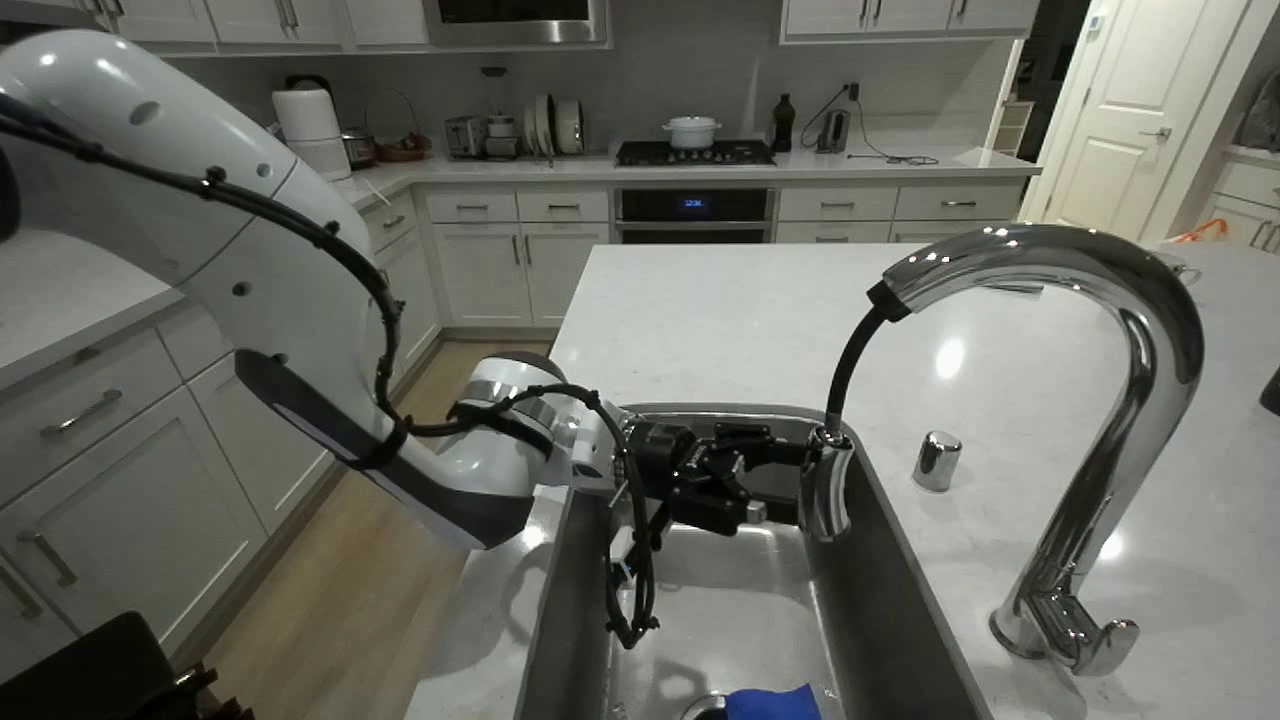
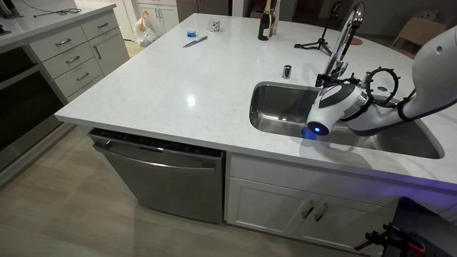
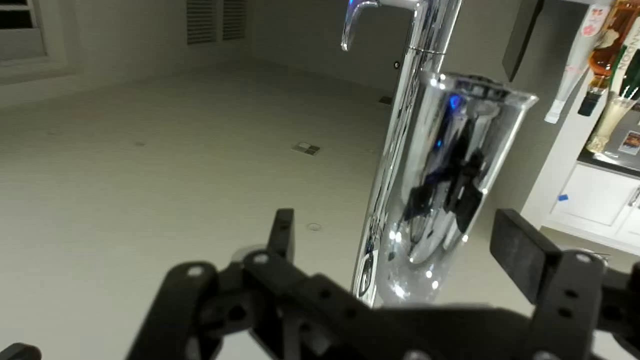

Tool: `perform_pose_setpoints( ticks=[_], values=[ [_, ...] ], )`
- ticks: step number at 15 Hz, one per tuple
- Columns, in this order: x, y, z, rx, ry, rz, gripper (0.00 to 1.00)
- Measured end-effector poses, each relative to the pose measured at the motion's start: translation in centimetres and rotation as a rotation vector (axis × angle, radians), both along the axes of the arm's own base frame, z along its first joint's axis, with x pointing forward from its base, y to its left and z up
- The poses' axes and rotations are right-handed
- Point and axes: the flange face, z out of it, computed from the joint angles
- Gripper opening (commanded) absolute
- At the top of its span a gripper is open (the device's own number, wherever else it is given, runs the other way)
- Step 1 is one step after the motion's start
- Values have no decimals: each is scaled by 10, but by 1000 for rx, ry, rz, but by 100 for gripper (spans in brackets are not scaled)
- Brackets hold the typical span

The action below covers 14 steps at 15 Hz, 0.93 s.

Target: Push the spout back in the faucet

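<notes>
The black two-fingered hand (image 3: 397, 222) is spread wide, and in the wrist view the short, shiny chrome cylindrical spout (image 1: 826, 490) shows between its fingers with a gap on either side. Only that view, which stands upside down, lets me see the spout's flared rim, dark inside, and the black shapes and blue glints mirrored on its tilted body; the tall polished chrome gooseneck faucet (image 1: 1120, 420) stands behind it there. In an exterior view I can follow the bent black hose (image 1: 852, 365) from the faucet's tip down to the spout, which hangs apart from that tip, over the grey steel sink (image 1: 880, 600). A blue scrap (image 1: 772, 705) lies by the drain. Just outside the sink, on the white tabletop (image 1: 700, 330), stands a small round chrome knob (image 1: 937, 462), clear of the hand. Farther off, in an exterior view, are a black three-legged tripod (image 2: 319, 44), a tall dark bottle (image 2: 265, 26), a white patterned cup (image 2: 214, 25) and a grey knife (image 2: 195, 42); there the white arm (image 2: 433, 66) blocks much of the hand, and I cannot surely make out the spout.
</notes>
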Motion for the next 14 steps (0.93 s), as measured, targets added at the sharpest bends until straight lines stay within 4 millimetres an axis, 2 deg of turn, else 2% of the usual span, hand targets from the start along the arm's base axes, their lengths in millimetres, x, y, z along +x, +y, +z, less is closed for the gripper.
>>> perform_pose_setpoints(
  ticks=[4,10,11,12,14],
  values=[
    [8,-11,-6,-7,-7,-10,100],
    [19,-22,-28,-8,1,-16,100],
    [21,-22,-31,-9,2,-15,75],
    [23,-22,-33,-10,2,-14,72],
    [26,-23,-35,-11,0,-12,56]
  ],
)
